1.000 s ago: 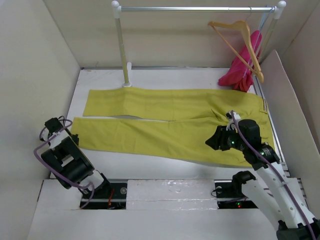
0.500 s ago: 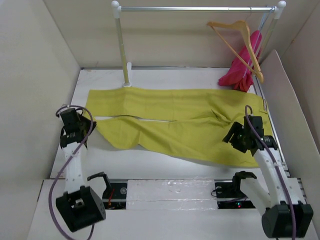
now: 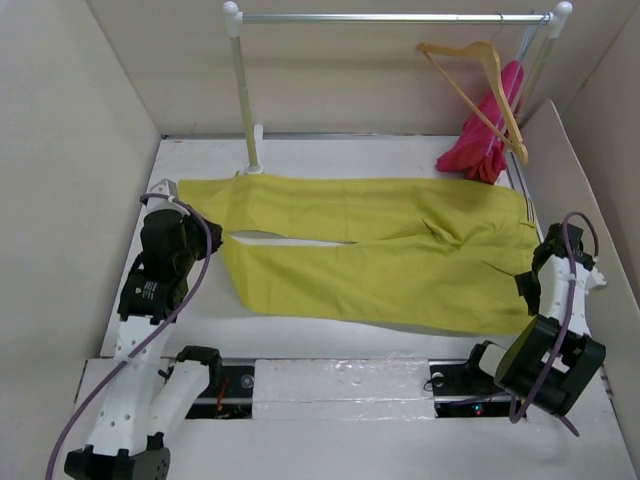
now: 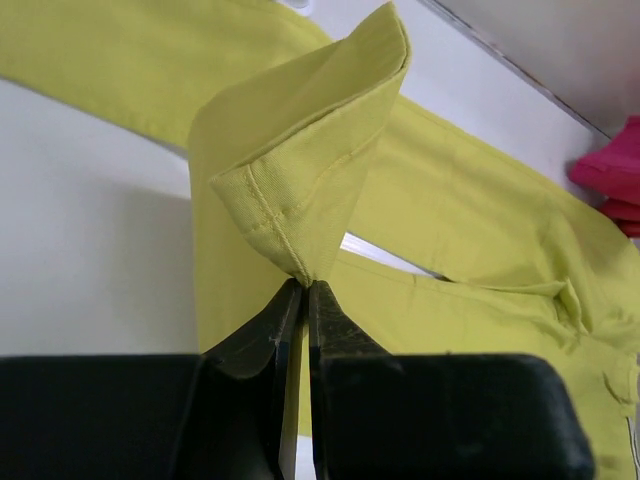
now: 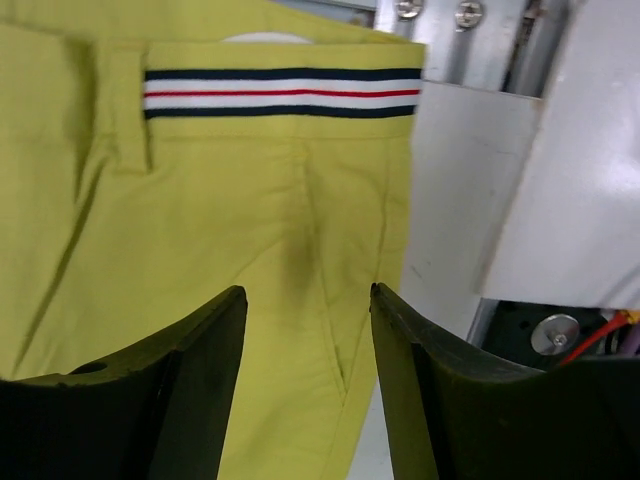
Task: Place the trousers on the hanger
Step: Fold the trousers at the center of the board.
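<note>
Two arms have shifted since a second ago. The left gripper (image 4: 305, 285) is now clamped tight on the trousers (image 3: 380, 250), its jaws pressed together on the hem (image 4: 290, 200) of the near leg, which stands folded up just above its fingertips. A second ago that leg lay stretched full length toward the left edge of the table (image 3: 200, 160). Half a second ago its end had already been drawn part of the way in, and now it sits doubled back further still, right at the gripper, with the far leg lying flat beyond it. Past the pinched hem the rest of the yellow-green cloth runs away from the gripper toward the pink garment (image 3: 490, 130).

The right gripper (image 5: 305, 295) has its jaws apart, with nothing between them. A second ago it hovered over the seat of the trousers, and it has since pulled back to the waist end, by the table's right edge. The waistband lies flat ahead of and below its fingers, the striped trim band (image 5: 280, 92) further out in front.

Well beyond both grippers, the hanger (image 3: 480, 85) hangs by its hook from the rail (image 3: 390, 17), tilted, bare of the trousers, unchanged across the frames. The pink garment hangs just behind it.
</note>
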